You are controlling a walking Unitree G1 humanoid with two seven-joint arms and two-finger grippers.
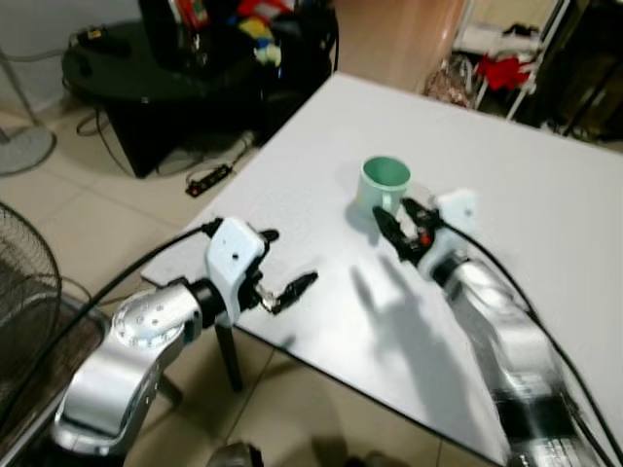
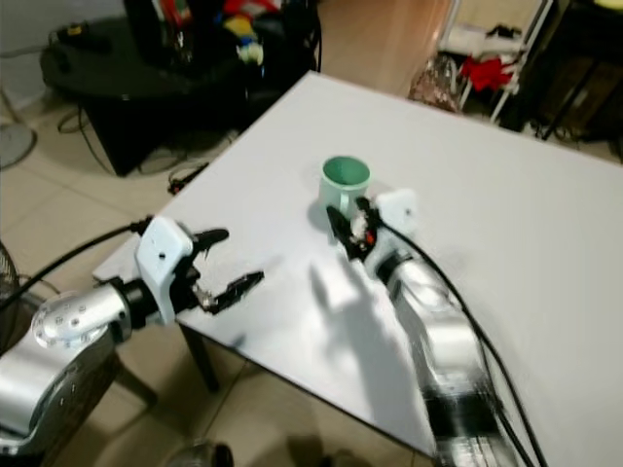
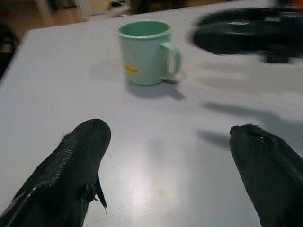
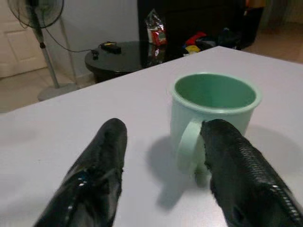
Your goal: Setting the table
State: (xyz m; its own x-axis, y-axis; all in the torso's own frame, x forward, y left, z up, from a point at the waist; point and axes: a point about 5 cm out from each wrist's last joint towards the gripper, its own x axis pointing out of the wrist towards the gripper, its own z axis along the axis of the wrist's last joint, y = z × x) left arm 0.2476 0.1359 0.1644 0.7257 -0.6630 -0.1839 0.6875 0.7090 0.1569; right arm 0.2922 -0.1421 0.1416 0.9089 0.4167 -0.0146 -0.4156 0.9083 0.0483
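With the right gripper [image 1: 397, 222] spread empty at the mug [image 1: 383, 185] handle [image 4: 189, 142], straddle it squarely before closing; the left gripper [image 1: 282, 268] hovers open over the table [image 1: 545, 195].

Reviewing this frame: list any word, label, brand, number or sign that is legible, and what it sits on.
No text can be read.
Small yellow sticker on the side of the mint-green handled mug: too small and blurred to read.
Red-and-white snack packet on the round black side table: print too blurred to read.

Left end effector [image 1: 277, 265] open; right end effector [image 4: 161, 161] open, extended.
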